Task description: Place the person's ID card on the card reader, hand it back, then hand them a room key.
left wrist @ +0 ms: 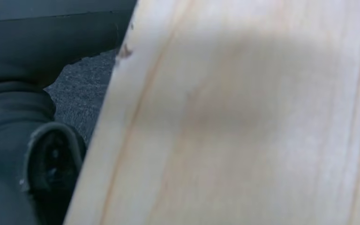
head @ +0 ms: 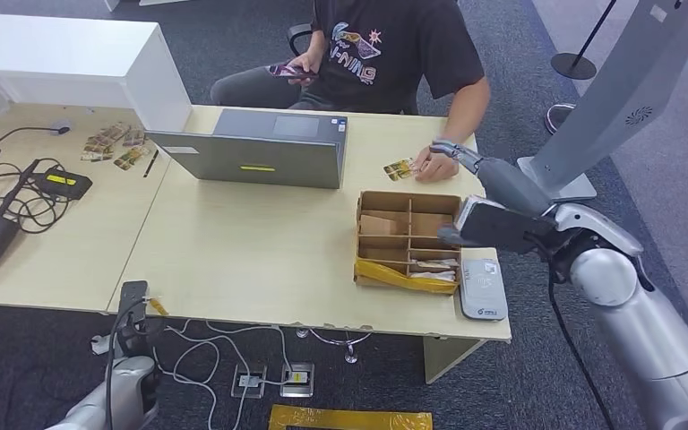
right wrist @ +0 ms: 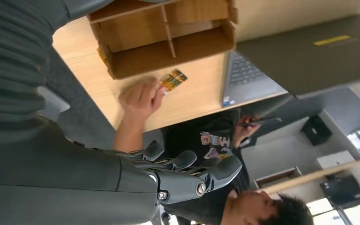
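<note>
A person seated across the table presses their fingers (head: 428,164) on a yellow-patterned ID card (head: 399,168) lying flat by the far edge. The card (right wrist: 172,79) also appears in the right wrist view, beside the person's hand (right wrist: 138,98). My right hand (head: 494,179) reaches over the table's right end, fingertips beside the person's wrist; its fingers (right wrist: 187,169) are stretched out with nothing in them. The white card reader (head: 484,288) lies at the near right corner. Key cards (head: 430,266) lie in a cardboard box (head: 372,235). My left arm (head: 112,394) hangs below the near edge; its hand is too dark to read.
An open grey laptop (head: 264,148) stands mid-table, its back to me. Loose cards (head: 112,143), black devices and cables (head: 18,197) cover the left table. A white partition (head: 72,63) is at the back left. The person's other hand holds a phone (head: 288,70).
</note>
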Controlling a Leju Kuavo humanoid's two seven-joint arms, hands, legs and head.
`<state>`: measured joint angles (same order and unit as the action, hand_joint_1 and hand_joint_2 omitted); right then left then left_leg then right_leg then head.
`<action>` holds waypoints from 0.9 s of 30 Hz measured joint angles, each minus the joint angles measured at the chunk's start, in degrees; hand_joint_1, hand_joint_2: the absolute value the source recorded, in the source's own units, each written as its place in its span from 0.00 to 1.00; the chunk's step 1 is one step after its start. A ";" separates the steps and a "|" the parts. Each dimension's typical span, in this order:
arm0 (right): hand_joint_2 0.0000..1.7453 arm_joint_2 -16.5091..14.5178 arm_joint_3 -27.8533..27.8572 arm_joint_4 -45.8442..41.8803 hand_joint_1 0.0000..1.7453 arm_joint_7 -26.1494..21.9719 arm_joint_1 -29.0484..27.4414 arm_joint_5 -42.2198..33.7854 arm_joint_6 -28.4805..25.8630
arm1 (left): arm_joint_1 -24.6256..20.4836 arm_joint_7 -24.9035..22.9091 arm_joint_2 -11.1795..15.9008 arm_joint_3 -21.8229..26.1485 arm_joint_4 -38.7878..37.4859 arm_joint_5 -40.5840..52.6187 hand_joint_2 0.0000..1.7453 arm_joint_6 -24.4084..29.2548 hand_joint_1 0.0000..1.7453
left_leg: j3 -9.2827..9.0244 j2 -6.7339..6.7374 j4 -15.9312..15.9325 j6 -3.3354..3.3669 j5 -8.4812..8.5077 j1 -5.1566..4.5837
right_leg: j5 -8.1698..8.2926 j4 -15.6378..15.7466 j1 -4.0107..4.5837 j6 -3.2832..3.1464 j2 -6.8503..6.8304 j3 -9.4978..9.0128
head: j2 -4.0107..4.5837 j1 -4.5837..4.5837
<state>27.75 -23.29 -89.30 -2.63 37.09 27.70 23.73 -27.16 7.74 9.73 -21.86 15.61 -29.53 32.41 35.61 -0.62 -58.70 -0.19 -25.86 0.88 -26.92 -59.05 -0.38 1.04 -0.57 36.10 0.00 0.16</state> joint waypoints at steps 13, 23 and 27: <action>1.00 -0.95 -4.43 -0.70 0.00 2.22 -2.22 13.65 -3.20 | 0.07 0.48 0.50 2.09 0.00 0.67 0.00 1.48 0.00 | 0.03 0.03 0.00 -0.01 -0.01 0.01 | -0.01 0.01 0.01 -0.01 0.02 0.05 | 0.00 0.00; 1.00 -1.03 -3.73 -1.89 0.00 6.95 -8.69 18.78 -4.97 | 14.12 5.68 -1.02 3.81 7.70 7.37 0.00 4.88 0.00 | -0.97 0.77 0.06 -0.02 -0.84 -0.15 | -0.43 0.10 -0.18 -0.05 0.72 -0.69 | 0.00 -0.04; 1.00 0.38 -1.38 -3.63 0.00 7.20 -11.62 20.30 -3.84 | 27.10 0.94 -2.84 6.70 20.68 15.08 0.00 5.04 0.00 | -1.23 1.27 0.03 0.15 -1.16 -0.20 | -0.63 0.21 -0.22 0.00 1.17 -0.85 | 0.00 0.04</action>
<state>28.13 -24.66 -92.94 4.57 25.47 48.00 19.90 -0.06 8.68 6.88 -15.16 36.28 -14.46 37.46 34.37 0.65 -58.67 -0.04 -27.02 0.68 -27.55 -58.84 -0.60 1.04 0.60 35.26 0.00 0.20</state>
